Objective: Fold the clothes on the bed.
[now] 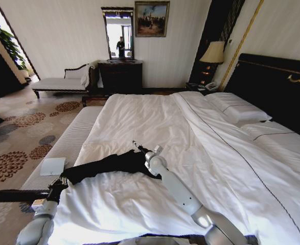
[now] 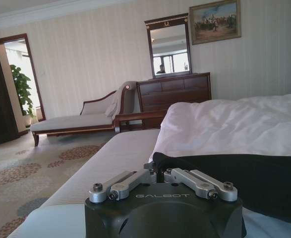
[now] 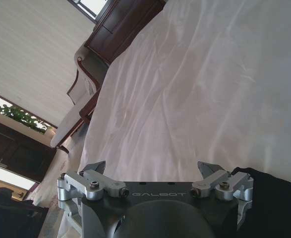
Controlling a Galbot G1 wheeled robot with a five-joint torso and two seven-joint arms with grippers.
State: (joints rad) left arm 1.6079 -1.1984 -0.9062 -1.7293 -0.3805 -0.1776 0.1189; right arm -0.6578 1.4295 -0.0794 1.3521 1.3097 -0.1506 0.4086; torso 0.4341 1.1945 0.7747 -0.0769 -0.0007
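The clothes [image 1: 109,164], a black T-shirt, lie bunched in a long strip across the near left part of the bed [image 1: 155,122], on its white duvet. My left gripper [image 1: 59,185] is at the strip's left end, by the bed's edge. In the left wrist view the left gripper [image 2: 157,172] is shut, its fingers meeting on the edge of the black fabric [image 2: 244,181]. My right gripper [image 1: 141,148] is at the strip's far right end. In the right wrist view the right gripper [image 3: 152,169] is open and empty above the duvet, with the black cloth [image 3: 276,201] beside one finger.
A pale striped bench [image 1: 70,140] runs along the bed's left side with a small white pad [image 1: 52,166] on it. Pillows [image 1: 236,108] and a dark headboard [image 1: 277,87] are at the right. A chaise [image 1: 63,81] and a dresser [image 1: 120,76] stand by the far wall.
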